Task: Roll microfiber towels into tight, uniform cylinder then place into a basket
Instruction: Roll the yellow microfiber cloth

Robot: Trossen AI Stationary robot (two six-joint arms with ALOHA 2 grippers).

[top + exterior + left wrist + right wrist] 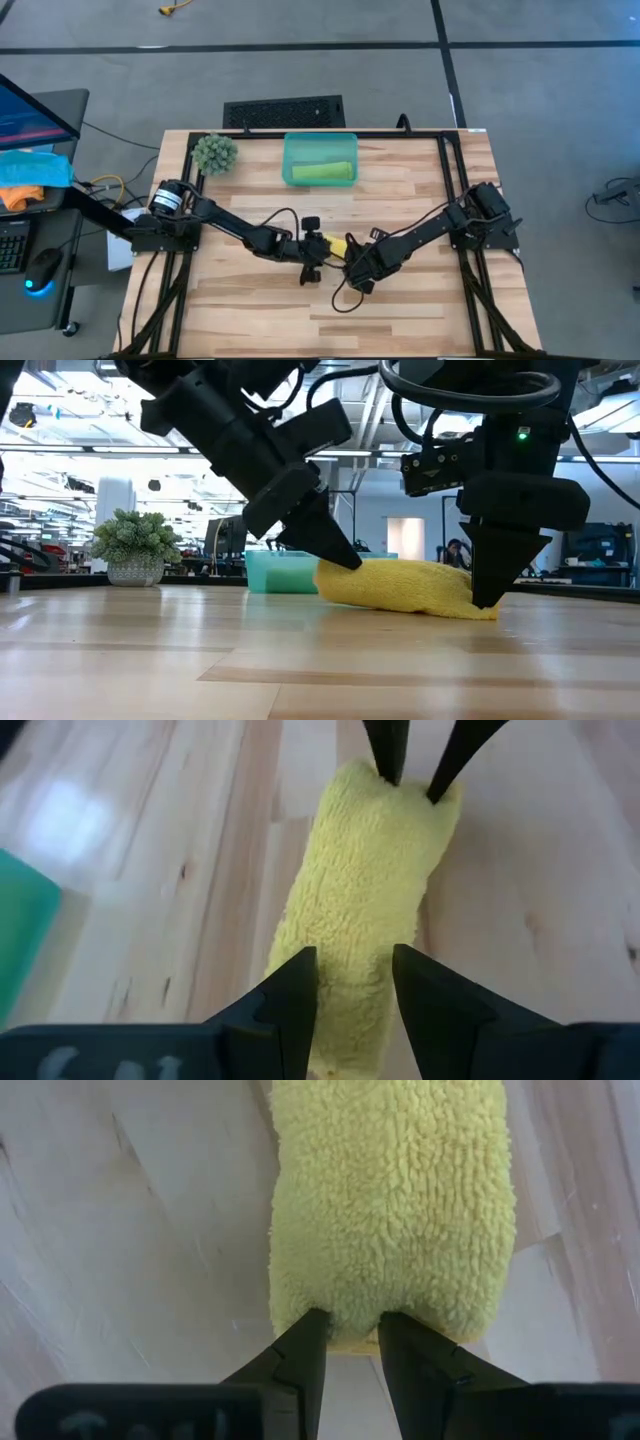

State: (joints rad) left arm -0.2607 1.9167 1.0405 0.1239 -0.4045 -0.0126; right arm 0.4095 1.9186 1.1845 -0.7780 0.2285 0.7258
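The yellow microfiber towel (400, 585) lies rolled into a short cylinder on the wooden table, near the middle (337, 243). My left gripper (355, 960) is shut on its left end, and my right gripper (350, 1320) is shut on its right end. In the low view the left gripper (345, 560) slants down onto the roll, while the right gripper (487, 598) stands nearly upright. The teal basket (290, 150) stands at the far middle. A rolled lime green towel (322, 172) lies inside it. My left gripper pinches the roll's left end (350, 1010) between its two fingers. The fingers slant down from the table's left and lie along the roll. The roll rests on the table. My right gripper pinches the roll's right end (350, 1305) between its two fingertips. It comes from above, pointing steeply down. That end sits on the table.
A round green plant ball (214, 152) stands at the far left of the table. Black frame rails (455, 170) run along the table's sides. A black cable (345, 298) loops above the wood near my right gripper. Bare wood lies toward the near edge.
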